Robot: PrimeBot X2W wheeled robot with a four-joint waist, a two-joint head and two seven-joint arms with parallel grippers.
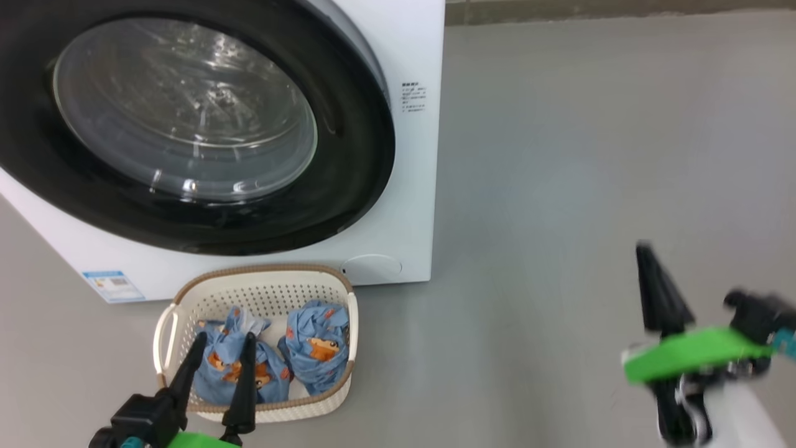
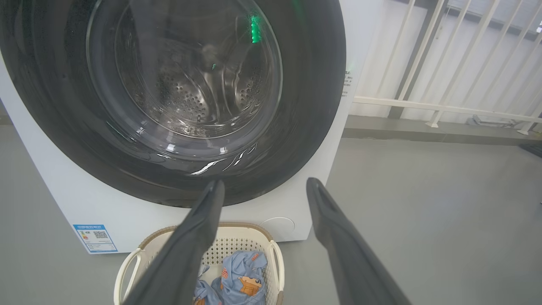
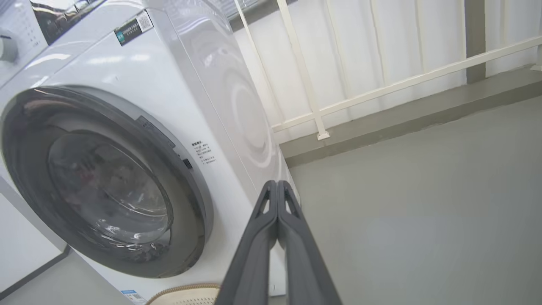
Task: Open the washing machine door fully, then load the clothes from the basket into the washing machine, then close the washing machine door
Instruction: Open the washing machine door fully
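The door (image 1: 186,118) lies shut against the front of the washer (image 1: 410,186), its black rim ringing the clear glass bowl, through which the left wrist view shows the steel drum. The left gripper (image 1: 225,337) hangs low in front of it and apart from it, fingers spread wide and holding nothing. In its own wrist view those fingers point up toward the door's lower rim. In the head view the two fingertips overlap the near left part of the basket (image 1: 261,270); whether they touch anything inside, I cannot tell. The right gripper (image 3: 277,184) is well off to the right over bare floor (image 1: 559,186), far from the door, its fingers pressed together on nothing. In its wrist view the tips appear over the washer's front right corner.

The basket stands on the floor just before the washer's base, below the door's bottom edge and left of the round cap (image 1: 372,266). It holds the clothes: a left bundle (image 1: 233,367) and a right bundle (image 1: 317,345), side by side and touching, both blue with orange-brown figures.

Count: one washer, one door, one basket, two bundles, two grippers. One blue label (image 1: 113,285) sits at the washer's lower left corner. A white railing (image 3: 381,89) runs along the floor's far edge.
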